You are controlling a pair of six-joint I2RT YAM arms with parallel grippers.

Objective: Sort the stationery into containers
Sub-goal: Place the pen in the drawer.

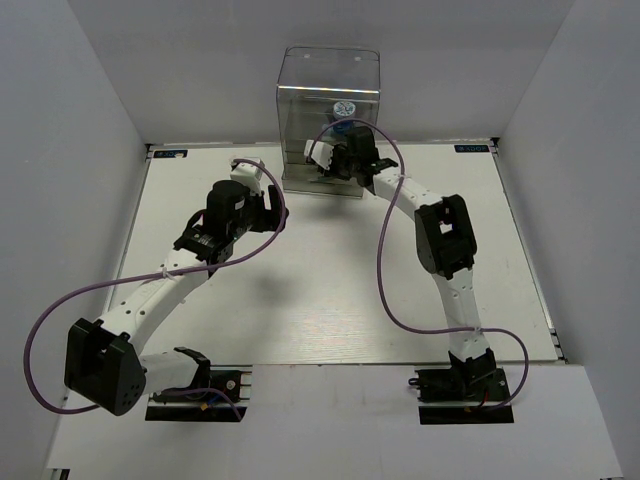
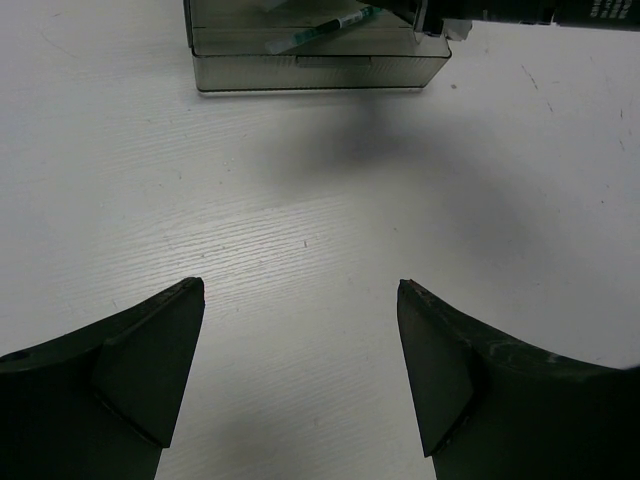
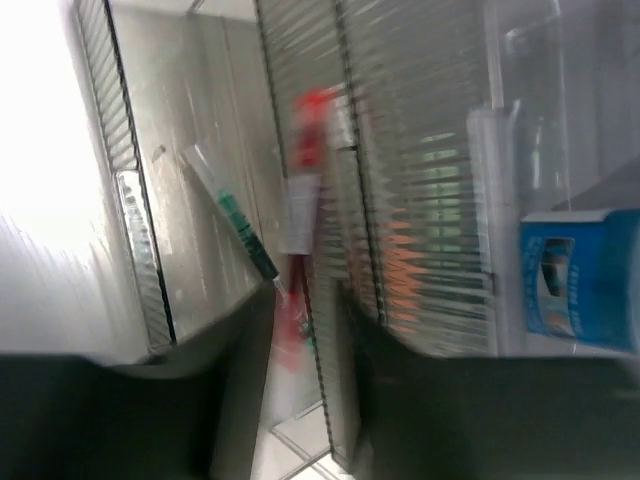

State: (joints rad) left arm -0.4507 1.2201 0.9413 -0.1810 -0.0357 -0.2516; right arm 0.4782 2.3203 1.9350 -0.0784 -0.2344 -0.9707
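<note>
Stationery is mostly inside the organiser (image 1: 330, 75) already, at the far edge of the table (image 2: 300, 180). A blue-and-white roll (image 3: 580, 280) sits in the clear top compartment, and a green pen (image 3: 240, 225) lies at a slant in a grey drawer (image 2: 320, 72) that's pulled out at the bottom. No loose items show on the table in the top view.

R gripper (image 3: 308, 295) is right at the organiser's front, by the drawers. Its fingers are close together w/ a red pen (image 3: 303, 215) running through the gap. The wrist pic is blurred, so I can't tell if they're pinching it or just either side of it. L gripper (image 2: 300, 285) hangs over bare table, well back from the drawer, fingers wide apart, nothing btwn them.

Step in hand, as I read it: putting the red pen into a drawer next to the green one, so prob late in the task.

Next move needs:
- The red pen tipped flat enough to lie in the shallow tray and clear its front lip.
- A release low down so it doesn't bounce out.
- A straight pull-back w/o snagging the drawer.
- The drawer then pushed shut. The L arm looks free for that, or for steadying the box.
</note>
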